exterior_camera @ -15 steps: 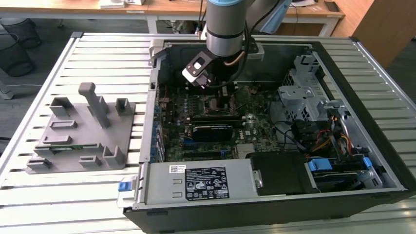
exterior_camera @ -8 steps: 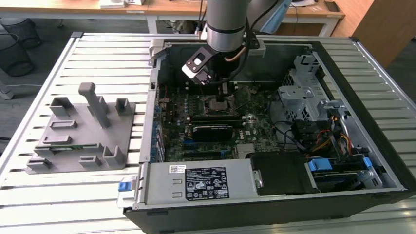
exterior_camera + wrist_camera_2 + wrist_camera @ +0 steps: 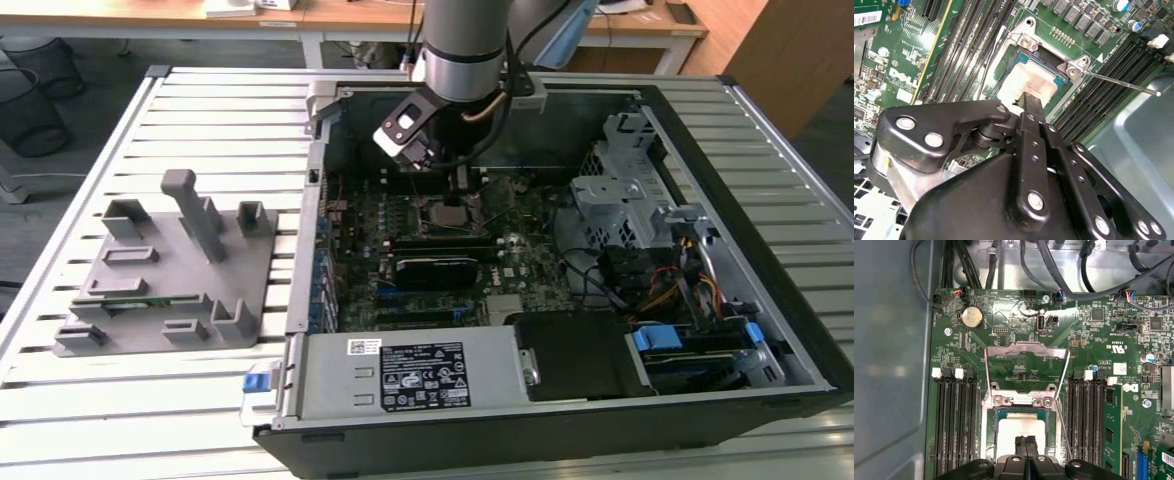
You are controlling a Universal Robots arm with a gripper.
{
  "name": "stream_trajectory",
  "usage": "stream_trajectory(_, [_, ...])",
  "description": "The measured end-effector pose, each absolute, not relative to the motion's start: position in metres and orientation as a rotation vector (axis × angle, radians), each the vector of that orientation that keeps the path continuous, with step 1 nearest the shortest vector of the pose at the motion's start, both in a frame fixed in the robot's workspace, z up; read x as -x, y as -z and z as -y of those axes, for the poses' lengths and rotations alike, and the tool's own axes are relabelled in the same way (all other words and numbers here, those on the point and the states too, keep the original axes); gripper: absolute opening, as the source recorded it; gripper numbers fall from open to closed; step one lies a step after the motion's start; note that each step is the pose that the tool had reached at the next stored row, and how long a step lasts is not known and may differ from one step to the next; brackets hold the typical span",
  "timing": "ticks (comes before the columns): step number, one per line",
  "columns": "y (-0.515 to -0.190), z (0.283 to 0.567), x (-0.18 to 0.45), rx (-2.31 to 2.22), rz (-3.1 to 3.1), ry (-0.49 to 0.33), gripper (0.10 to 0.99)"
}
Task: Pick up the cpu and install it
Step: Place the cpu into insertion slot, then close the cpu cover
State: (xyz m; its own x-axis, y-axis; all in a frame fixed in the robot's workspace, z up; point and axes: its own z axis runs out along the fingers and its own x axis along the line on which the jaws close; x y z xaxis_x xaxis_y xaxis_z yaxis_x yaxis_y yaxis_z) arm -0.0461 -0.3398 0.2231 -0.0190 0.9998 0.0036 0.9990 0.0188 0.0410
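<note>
The cpu (image 3: 1030, 80), a flat square chip with a pale silver top, lies inside the black motherboard socket (image 3: 995, 427), and it shows in both wrist views (image 3: 1016, 426). My gripper (image 3: 1033, 98) hangs straight over it, fingertips pressed together with nothing between them, at or just above the chip's near edge. In the first wrist view the gripper (image 3: 1026, 441) covers the chip's near part. In the exterior view the gripper (image 3: 462, 190) reaches down into the open computer case over the cpu (image 3: 451, 213). The socket's metal frame lid (image 3: 1026, 351) stands flipped open.
A thin retention lever (image 3: 1124, 86) sticks out beside the socket. Memory slots (image 3: 954, 425) flank it on both sides. The grey fixture tray (image 3: 174, 270) sits on the slatted table at the exterior view's left. The power supply (image 3: 407, 372), drive cage (image 3: 627, 190) and cables crowd the case.
</note>
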Motion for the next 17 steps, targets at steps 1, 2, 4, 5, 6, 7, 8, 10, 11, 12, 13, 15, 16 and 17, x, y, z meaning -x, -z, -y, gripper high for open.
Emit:
stream_trajectory(1, [-0.2237, 0.3398, 0.0461, -2.182, -2.223, -0.049, 0.106])
stream_trajectory(2, [-0.2243, 0.3398, 0.0461, -2.182, -2.223, -0.049, 0.106])
stream_trajectory(4, [-0.2252, 0.3398, 0.046, -2.182, -2.224, -0.049, 0.106])
stream_trajectory(5, [-0.2256, 0.3398, 0.046, -2.182, -2.224, -0.049, 0.106])
stream_trajectory(6, [-0.226, 0.3398, 0.046, -2.182, -2.224, -0.048, 0.106])
stream_trajectory(7, [-0.2264, 0.3398, 0.046, -2.182, -2.224, -0.048, 0.106])
stream_trajectory(8, [-0.2267, 0.3397, 0.046, -2.182, -2.224, -0.048, 0.106])
stream_trajectory(10, [-0.2269, 0.3398, 0.046, -2.182, -2.224, -0.049, 0.106])
stream_trajectory(11, [-0.2272, 0.3398, 0.046, -2.182, -2.224, -0.048, 0.106])
stream_trajectory(12, [-0.2274, 0.3398, 0.046, -2.182, -2.224, -0.048, 0.106])
stream_trajectory(13, [-0.2275, 0.3398, 0.046, -2.182, -2.224, -0.048, 0.106])
stream_trajectory(15, [-0.2279, 0.3398, 0.046, -2.182, -2.224, -0.048, 0.106])
stream_trajectory(16, [-0.2281, 0.3398, 0.046, -2.182, -2.224, -0.048, 0.106])
stream_trajectory(17, [-0.2281, 0.3398, 0.046, -2.183, -2.224, -0.048, 0.106])
